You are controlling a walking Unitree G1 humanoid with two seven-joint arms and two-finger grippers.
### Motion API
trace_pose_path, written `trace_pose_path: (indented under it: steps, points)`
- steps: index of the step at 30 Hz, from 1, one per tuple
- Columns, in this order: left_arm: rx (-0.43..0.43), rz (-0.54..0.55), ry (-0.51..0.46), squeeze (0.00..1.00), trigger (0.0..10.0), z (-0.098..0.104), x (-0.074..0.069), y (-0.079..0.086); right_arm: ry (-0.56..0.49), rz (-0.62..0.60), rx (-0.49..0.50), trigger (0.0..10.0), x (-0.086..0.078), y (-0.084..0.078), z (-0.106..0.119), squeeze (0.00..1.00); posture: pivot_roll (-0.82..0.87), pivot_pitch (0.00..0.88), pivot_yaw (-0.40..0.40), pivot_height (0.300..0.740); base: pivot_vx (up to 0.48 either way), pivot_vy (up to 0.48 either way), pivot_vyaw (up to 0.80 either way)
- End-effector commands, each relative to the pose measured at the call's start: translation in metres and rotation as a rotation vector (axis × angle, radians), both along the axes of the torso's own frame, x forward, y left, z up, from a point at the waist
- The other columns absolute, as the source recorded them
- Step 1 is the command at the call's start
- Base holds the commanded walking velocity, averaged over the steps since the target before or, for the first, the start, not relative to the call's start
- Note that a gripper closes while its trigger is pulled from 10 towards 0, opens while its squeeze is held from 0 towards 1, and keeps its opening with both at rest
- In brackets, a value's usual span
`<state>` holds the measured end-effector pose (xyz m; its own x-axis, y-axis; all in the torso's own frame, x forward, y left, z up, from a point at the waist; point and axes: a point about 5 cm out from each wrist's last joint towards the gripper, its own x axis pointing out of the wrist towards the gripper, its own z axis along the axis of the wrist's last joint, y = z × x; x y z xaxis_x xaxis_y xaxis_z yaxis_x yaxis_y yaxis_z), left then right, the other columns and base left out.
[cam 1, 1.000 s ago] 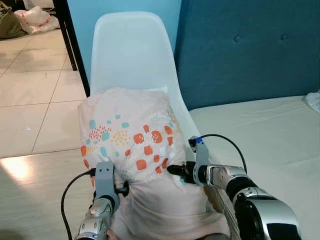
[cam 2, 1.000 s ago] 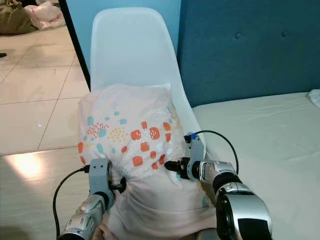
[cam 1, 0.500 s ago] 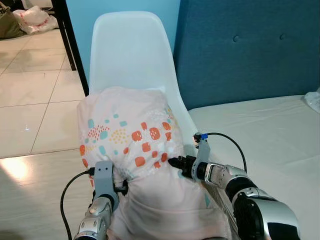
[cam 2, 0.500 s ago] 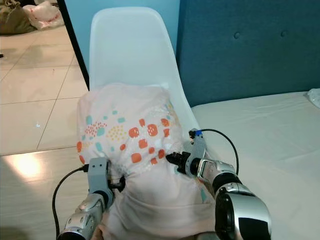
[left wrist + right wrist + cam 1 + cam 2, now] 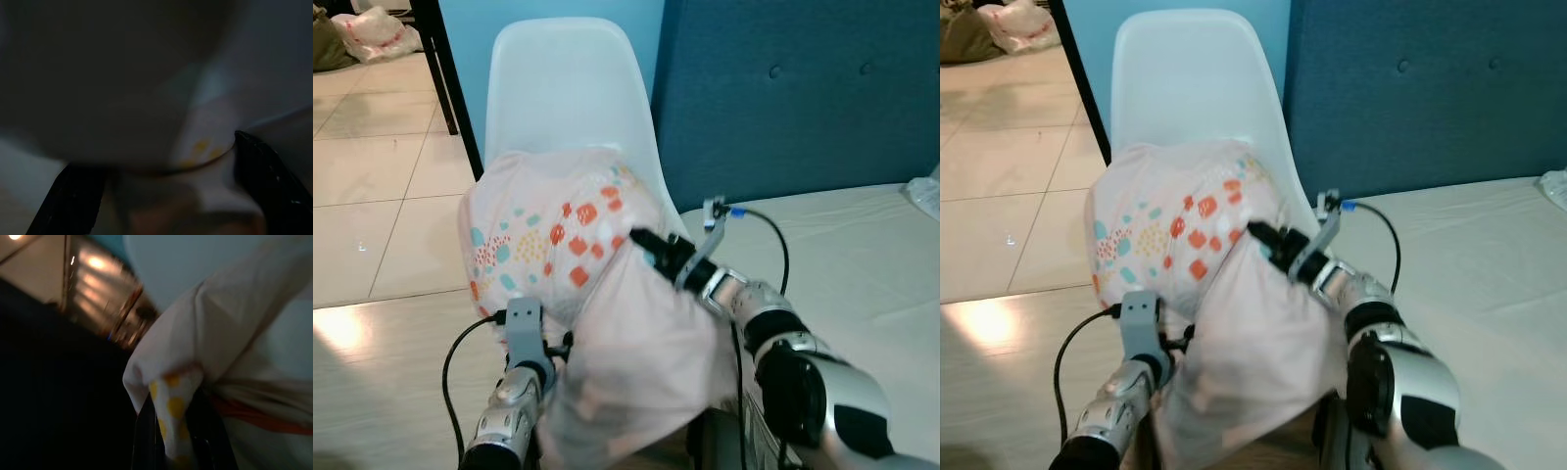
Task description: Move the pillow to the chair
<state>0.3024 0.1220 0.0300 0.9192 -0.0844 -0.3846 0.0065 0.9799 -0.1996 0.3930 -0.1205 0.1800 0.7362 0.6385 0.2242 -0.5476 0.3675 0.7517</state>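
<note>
We hold the pillow (image 5: 558, 255) bunched in front of the white chair (image 5: 570, 93), hiding its seat. The right tool (image 5: 641, 243) is closed on a fold of fabric at the pillow's right side. The left tool (image 5: 558, 345) is buried under the pillow; its dark wrist view shows fabric between parted fingers (image 5: 266, 178), grip uncertain.

The right arm reaches forward and up, its right pincer (image 5: 641, 242) clamped on a fold of the pillow (image 5: 548, 235). The left arm is raised lower down, its left pincer (image 5: 563, 345) open against the pillow's left side.
</note>
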Motion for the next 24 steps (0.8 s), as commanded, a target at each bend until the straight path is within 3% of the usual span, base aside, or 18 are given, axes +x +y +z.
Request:
trace_pose_path:
  steps: [1, 7, 8, 9, 10, 12, 14, 15, 16, 17, 18, 20, 22, 24]
  points:
    - [0.014, -0.008, 0.117, 0.00, 10.0, -0.023, -0.015, 0.000, -0.268, -0.165, 0.123, 0.0, 0.015, -0.017, 0.073, 0.00, 0.12, 0.064, -0.079, 0.493, 0.000, 0.000, 0.00]
    - [0.015, -0.018, 0.113, 0.00, 10.0, -0.022, -0.013, -0.002, -0.377, -0.276, 0.055, 0.0, 0.017, -0.027, 0.101, 0.00, 0.12, 0.057, -0.072, 0.493, 0.000, 0.000, 0.00]
    - [0.015, -0.022, 0.112, 0.00, 10.0, -0.021, -0.012, -0.003, -0.420, -0.330, -0.021, 0.0, 0.017, -0.032, 0.110, 0.00, 0.11, 0.052, -0.072, 0.493, 0.000, 0.000, 0.00]
    - [0.015, -0.022, 0.112, 0.00, 10.0, -0.021, -0.012, -0.003, -0.420, -0.330, -0.021, 0.0, 0.017, -0.032, 0.110, 0.00, 0.11, 0.052, -0.072, 0.493, 0.000, 0.000, 0.00]
    - [0.015, -0.024, 0.111, 0.00, 10.0, -0.021, -0.011, -0.003, -0.444, -0.357, -0.114, 0.0, 0.018, -0.032, 0.111, 0.00, 0.11, 0.052, -0.072, 0.493, 0.000, 0.000, 0.00]
    - [0.015, -0.030, 0.109, 0.00, 10.0, -0.021, -0.010, -0.004, -0.469, -0.430, -0.473, 0.0, 0.020, -0.032, 0.101, 0.00, 0.11, 0.049, -0.069, 0.493, 0.000, 0.000, 0.00]
    - [0.015, -0.030, 0.109, 0.00, 10.0, -0.021, -0.010, -0.005, -0.473, -0.437, -0.527, 0.0, 0.021, -0.031, 0.099, 0.00, 0.11, 0.049, -0.069, 0.493, 0.000, 0.000, 0.00]
    - [0.013, -0.035, 0.109, 0.00, 10.0, -0.021, -0.010, -0.006, -0.475, -0.440, -0.698, 0.0, 0.022, -0.025, 0.088, 0.00, 0.10, 0.048, -0.068, 0.493, 0.000, 0.000, 0.00]
    - [0.012, -0.038, 0.109, 0.00, 10.0, -0.021, -0.010, -0.007, -0.476, -0.437, -0.760, 0.0, 0.023, -0.023, 0.083, 0.00, 0.10, 0.047, -0.068, 0.493, 0.000, 0.000, 0.00]
    - [0.012, -0.038, 0.109, 0.00, 10.0, -0.021, -0.010, -0.007, -0.476, -0.437, -0.760, 0.0, 0.023, -0.023, 0.083, 0.00, 0.10, 0.047, -0.068, 0.493, 0.000, 0.000, 0.00]
    - [0.011, -0.042, 0.110, 0.00, 10.0, -0.021, -0.010, -0.009, -0.490, -0.423, -0.879, 0.0, 0.023, -0.016, 0.074, 0.00, 0.10, 0.047, -0.069, 0.493, 0.000, 0.000, 0.00]
    - [0.011, -0.042, 0.110, 0.00, 10.0, -0.021, -0.010, -0.009, -0.490, -0.423, -0.879, 0.0, 0.023, -0.016, 0.074, 0.00, 0.10, 0.047, -0.069, 0.493, 0.000, 0.000, 0.00]
    - [0.009, -0.044, 0.112, 0.00, 10.0, -0.022, -0.010, -0.010, -0.548, -0.337, -0.945, 0.0, 0.020, 0.004, 0.068, 0.00, 0.10, 0.049, -0.072, 0.493, 0.000, 0.000, 0.00]
    - [0.009, -0.044, 0.112, 0.00, 10.0, -0.022, -0.010, -0.010, -0.548, -0.337, -0.945, 0.0, 0.020, 0.004, 0.068, 0.00, 0.10, 0.049, -0.072, 0.493, 0.000, 0.000, 0.00]
